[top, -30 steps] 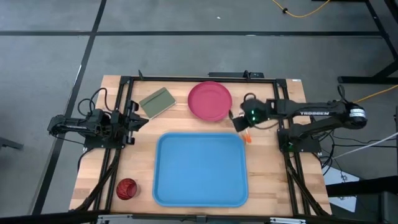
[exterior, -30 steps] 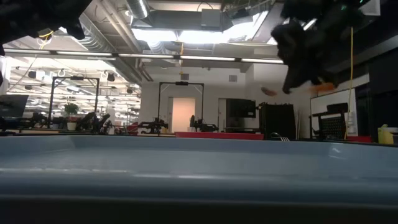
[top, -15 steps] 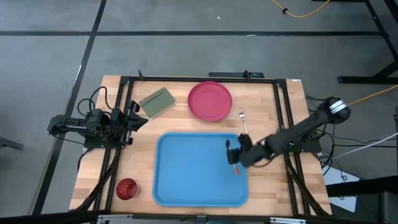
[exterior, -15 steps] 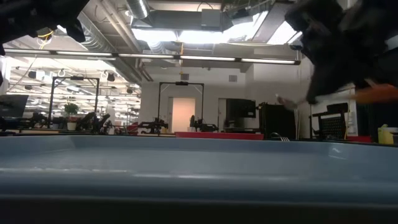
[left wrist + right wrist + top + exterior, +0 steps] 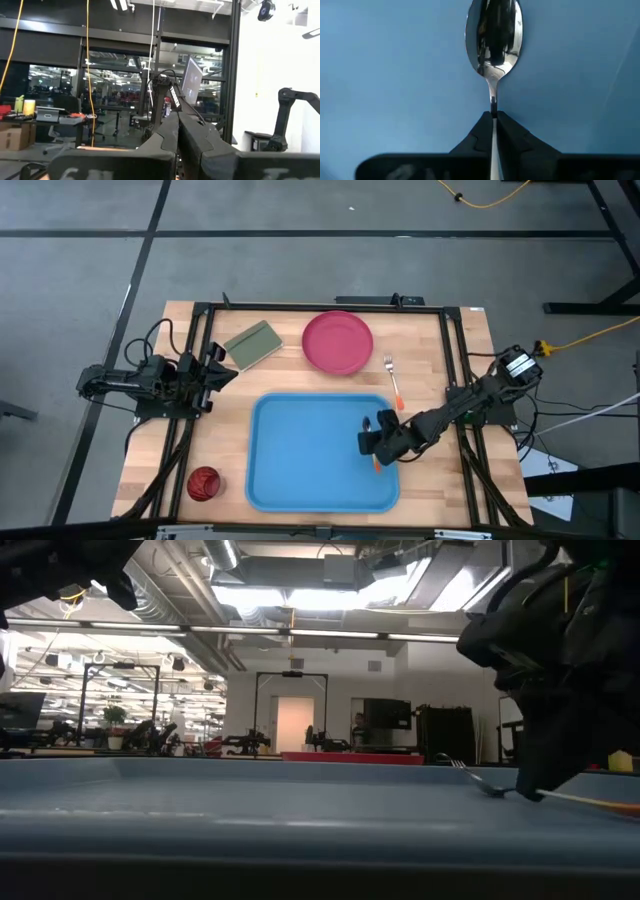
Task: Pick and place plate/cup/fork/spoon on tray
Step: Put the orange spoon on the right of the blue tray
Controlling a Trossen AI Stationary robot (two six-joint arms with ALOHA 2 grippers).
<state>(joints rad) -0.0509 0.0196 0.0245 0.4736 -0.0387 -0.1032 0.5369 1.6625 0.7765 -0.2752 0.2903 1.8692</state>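
The blue tray (image 5: pixel 300 450) lies in the middle of the table. My right gripper (image 5: pixel 370 443) hangs low over the tray's right part, shut on a spoon whose silver bowl (image 5: pixel 493 37) shows over the blue floor. An orange end (image 5: pixel 376 464) sticks out on the gripper's near side. The fork (image 5: pixel 392 380) lies flat on the wood between plate and right rail. The pink-red plate (image 5: pixel 338 342) sits behind the tray. The dark red cup (image 5: pixel 204 483) stands at the near left corner. My left gripper (image 5: pixel 215 370) waits shut at the left edge. My right gripper pinches the spoon's thin neck (image 5: pixel 493 106), just behind the bowl, between its two fingers. The fingers (image 5: pixel 535 775) slant down from the table's right. The spoon lies nearly level, its bowl (image 5: pixel 490 788) low over the tray. I cannot tell whether the bowl touches the floor.
An olive-green block (image 5: pixel 252 345) lies at the far left, beside the plate. Black rails (image 5: pixel 455 370) run along both sides of the table. The tray's raised edge (image 5: pixel 392 480) runs close to the right gripper.
My right gripper has gone from beside the plate toward the table's near edge with the spoon and come down low over the tray's right part. The fork has stayed on the wood.
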